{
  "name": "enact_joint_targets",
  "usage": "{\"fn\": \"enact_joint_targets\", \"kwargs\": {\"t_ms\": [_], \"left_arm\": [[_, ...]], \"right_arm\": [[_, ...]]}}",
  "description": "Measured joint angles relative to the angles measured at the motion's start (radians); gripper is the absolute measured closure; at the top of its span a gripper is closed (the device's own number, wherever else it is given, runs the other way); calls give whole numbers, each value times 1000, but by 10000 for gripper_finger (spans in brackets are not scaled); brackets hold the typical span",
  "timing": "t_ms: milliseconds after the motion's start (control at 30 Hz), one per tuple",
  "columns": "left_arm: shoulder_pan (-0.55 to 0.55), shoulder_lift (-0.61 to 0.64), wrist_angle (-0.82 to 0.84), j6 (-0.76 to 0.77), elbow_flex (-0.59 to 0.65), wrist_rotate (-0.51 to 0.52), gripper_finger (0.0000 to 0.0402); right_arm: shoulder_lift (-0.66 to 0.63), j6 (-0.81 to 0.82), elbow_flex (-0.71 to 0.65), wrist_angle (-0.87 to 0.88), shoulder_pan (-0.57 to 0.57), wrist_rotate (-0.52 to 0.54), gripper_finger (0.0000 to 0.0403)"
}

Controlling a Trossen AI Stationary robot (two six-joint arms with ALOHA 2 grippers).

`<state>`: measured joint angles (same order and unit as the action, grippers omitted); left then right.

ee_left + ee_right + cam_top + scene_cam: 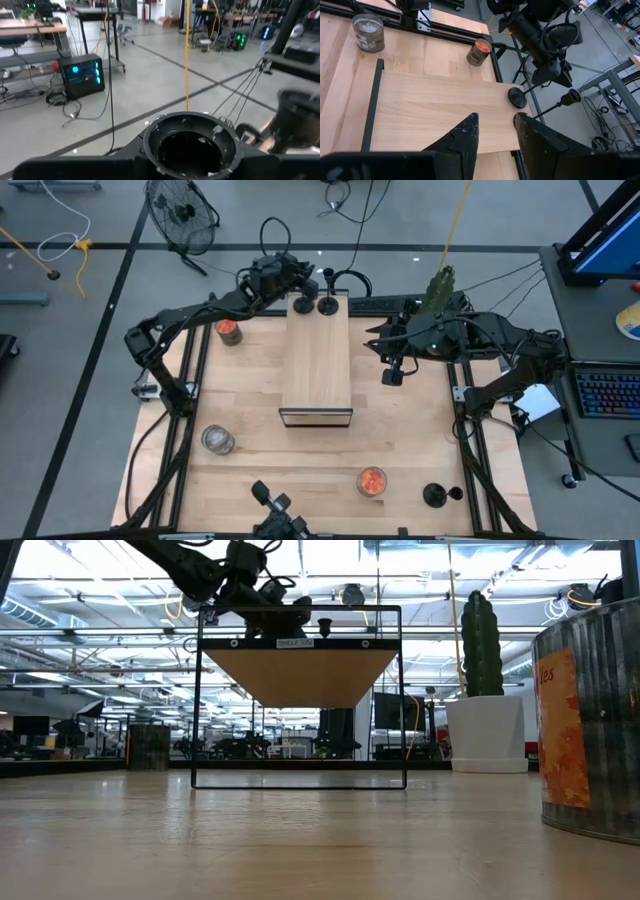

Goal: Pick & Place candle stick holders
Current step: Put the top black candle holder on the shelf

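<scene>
Two black holders [303, 303] [327, 304] stand on the box [316, 370] at its far end, the left end effector [297, 280] closed on the left one's stem. The right end effector [374, 343] hovers beside the box, fingers narrowly parted. A third holder [434, 495] stands near the bench's [420, 430] near right corner, an orange cup [371, 481] beside it, another [229, 332] far left, a clear cup [217, 440] near left.

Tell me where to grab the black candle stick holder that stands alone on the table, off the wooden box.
Take the black candle stick holder by its thin stem, coming straight down from above with the open right pincer. It seems to stand upright on its round base, so the stem is the narrow part. The orange-red cup stands apart from it, so nothing should block the descent.
</scene>
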<state>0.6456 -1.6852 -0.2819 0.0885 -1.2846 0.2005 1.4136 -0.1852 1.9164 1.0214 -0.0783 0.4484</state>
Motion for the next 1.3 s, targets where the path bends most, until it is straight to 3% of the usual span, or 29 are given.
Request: {"fn": "enact_joint_targets", "kwargs": {"t_ms": [1000, 1300], "left_arm": [[-7, 2, 50, 49, 32, 1, 309], [-13, 2, 46, 45, 32, 7, 250]], "right_arm": [[0, -10, 0, 0, 0, 0, 277], [0, -10, 0, 0, 0, 0, 277]]}}
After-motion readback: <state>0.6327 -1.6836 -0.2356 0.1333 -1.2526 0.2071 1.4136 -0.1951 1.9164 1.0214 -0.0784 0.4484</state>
